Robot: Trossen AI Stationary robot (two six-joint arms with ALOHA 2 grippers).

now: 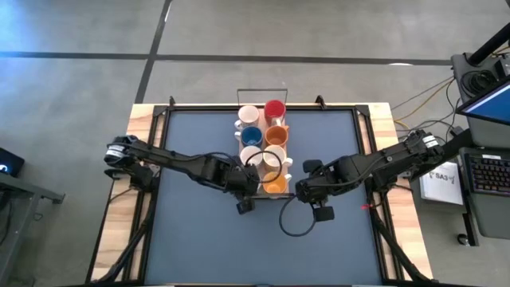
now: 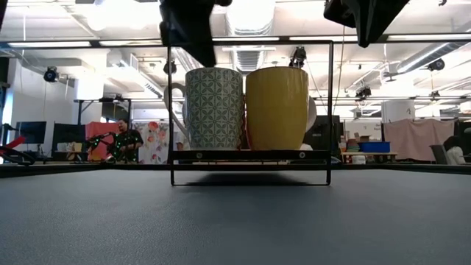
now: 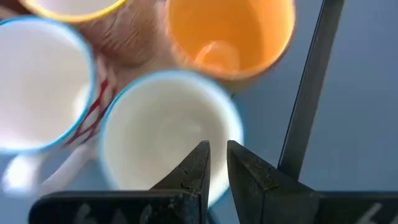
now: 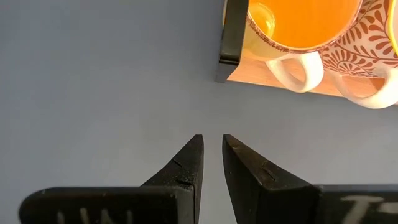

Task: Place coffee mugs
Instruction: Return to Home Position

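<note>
Several coffee mugs stand in two rows on the long light-wood tray (image 1: pixel 263 125) with a black wire frame: a red mug (image 1: pixel 275 108), a blue mug (image 1: pixel 251 135), an orange mug (image 1: pixel 276 135), white mugs (image 1: pixel 249 115) and a yellow-orange mug (image 1: pixel 276 186) at the near end. My left gripper (image 1: pixel 246 190) hangs over the near-left patterned mug (image 2: pixel 213 108); its fingers are almost closed and empty above that mug's white inside (image 3: pixel 161 130). My right gripper (image 1: pixel 307 190) is just right of the tray's near end, above bare mat, fingers almost closed and empty (image 4: pixel 211 138). The yellow-orange mug (image 4: pixel 305 22) shows beyond it.
The dark mat (image 1: pixel 199 239) is bare in front of and beside the tray. The tray's black frame post (image 3: pixel 308 93) stands close to my left fingers. A laptop and papers (image 1: pixel 486 171) lie off the table's right edge. A person (image 2: pixel 129 140) sits far back in the room.
</note>
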